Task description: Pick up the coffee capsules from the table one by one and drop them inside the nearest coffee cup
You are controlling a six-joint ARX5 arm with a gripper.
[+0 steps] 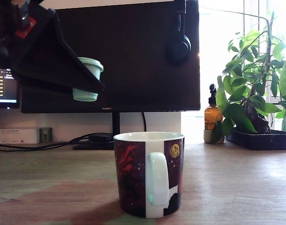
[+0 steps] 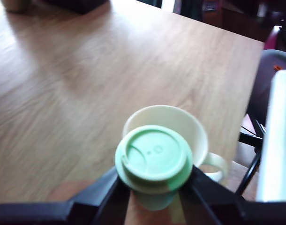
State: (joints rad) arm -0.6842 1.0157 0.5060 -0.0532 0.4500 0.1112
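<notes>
light wooden table (image 1: 237, 183) fills the foreground, with a dark monitor (image 1: 133, 56) behind it and bright windows beyond. i have the coffee capsule (image 1: 88, 77) pinched in the gripper (image 2: 152, 180), jaws closed against its tapered sides just under the rim, and it hangs high in the air, well above the coffee cup (image 1: 149, 174). its long axis is close to upright, flat rim uppermost. what matters for the drop: in the exterior view the capsule sits to the left of the mug's mouth, not yet over it, while the wrist view looks down past the capsule onto the white interior, which shows mostly beyond the capsule, so i judge the mouth lies a little ahead of the jaws. i would carry it over the opening before letting go. nothing stands between the capsule and the mug. headphones (image 1: 179, 44) hang on the monitor's edge, an amber pump bottle (image 1: 212, 117) and a leafy plant (image 1: 255, 79) stand well apart on the exterior view's right, clear of the path.
</notes>
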